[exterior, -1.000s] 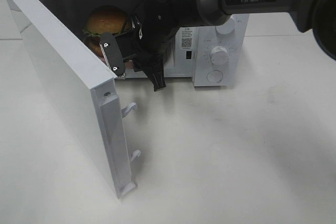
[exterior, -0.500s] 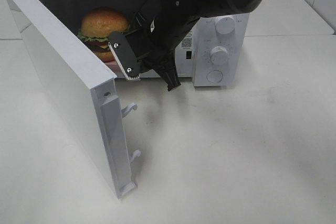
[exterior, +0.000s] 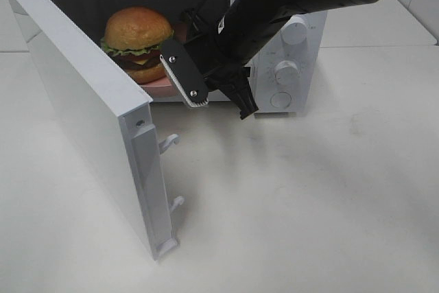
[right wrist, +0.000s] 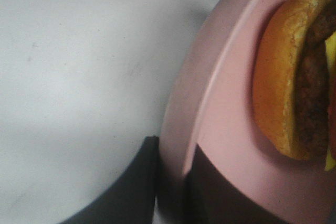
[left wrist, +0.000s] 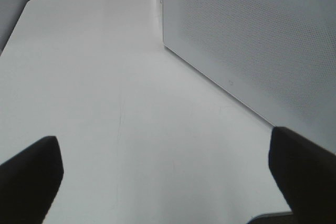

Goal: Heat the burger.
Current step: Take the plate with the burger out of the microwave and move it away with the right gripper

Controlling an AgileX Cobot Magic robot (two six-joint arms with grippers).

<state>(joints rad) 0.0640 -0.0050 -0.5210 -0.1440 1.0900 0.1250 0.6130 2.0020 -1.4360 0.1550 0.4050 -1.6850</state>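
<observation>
The burger [exterior: 137, 38], with a tan domed bun and a green lettuce edge, sits on a pink plate [exterior: 159, 81] inside the open white microwave [exterior: 291, 66]. My right gripper [exterior: 212, 94] hangs at the oven's mouth, just right of the burger. In the right wrist view the right gripper [right wrist: 176, 148] is shut on the plate's [right wrist: 226, 129] rim, with the burger [right wrist: 294, 77] close beyond. My left gripper [left wrist: 168, 182] is open and holds nothing; it hovers over bare table beside a white perforated panel [left wrist: 252, 40]. It is out of the exterior view.
The microwave door [exterior: 82, 101] swings wide open toward the front left, its latch hooks [exterior: 169, 143] sticking out. Two knobs [exterior: 287, 70] sit on the control panel at the right. White table [exterior: 295, 204] spreads in front.
My right arm has shifted to the right and slightly toward the front. The burger now shows more fully in the oven opening. The left gripper is unchanged.
</observation>
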